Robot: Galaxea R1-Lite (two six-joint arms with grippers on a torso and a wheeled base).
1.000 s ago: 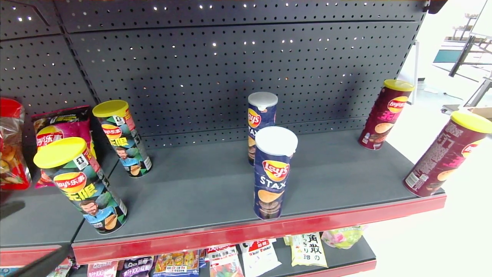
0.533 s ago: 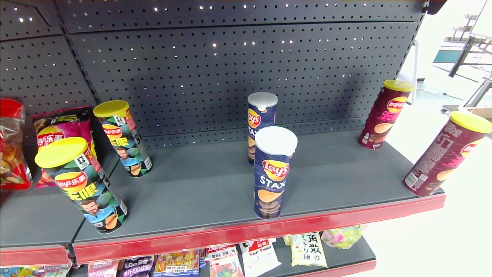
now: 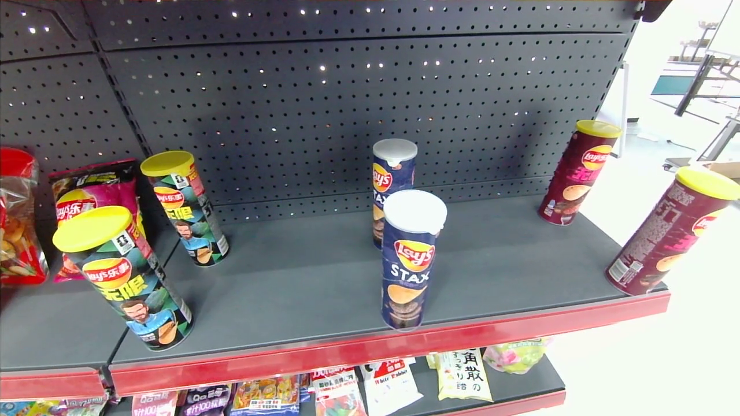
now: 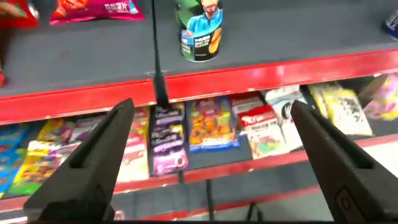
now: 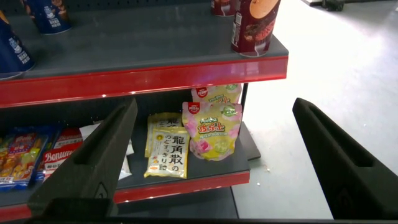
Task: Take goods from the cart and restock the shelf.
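Observation:
The dark shelf [image 3: 324, 277] with a red front edge carries upright chip cans. Two blue cans [image 3: 411, 260] [image 3: 393, 179] stand in the middle. Two yellow-lidded green cans [image 3: 124, 277] [image 3: 185, 208] stand at the left, and two maroon cans [image 3: 578, 173] [image 3: 670, 231] at the right. My left gripper [image 4: 211, 106] is open and empty, below and in front of the red edge [image 4: 249, 78], under a green can [image 4: 200, 31]. My right gripper [image 5: 216, 102] is also open and empty, low before the shelf's right end, near a maroon can [image 5: 254, 25].
Snack bags [image 3: 87, 196] lean at the shelf's far left. The lower shelf holds rows of packets [image 4: 211, 124] and a green-white pouch [image 5: 211, 130]. Open floor [image 5: 336, 74] lies to the right of the shelf. A perforated back panel [image 3: 347, 104] closes the rear.
A dark part of my left arm at the head view's lower left has dropped out of that view. The cans have not moved.

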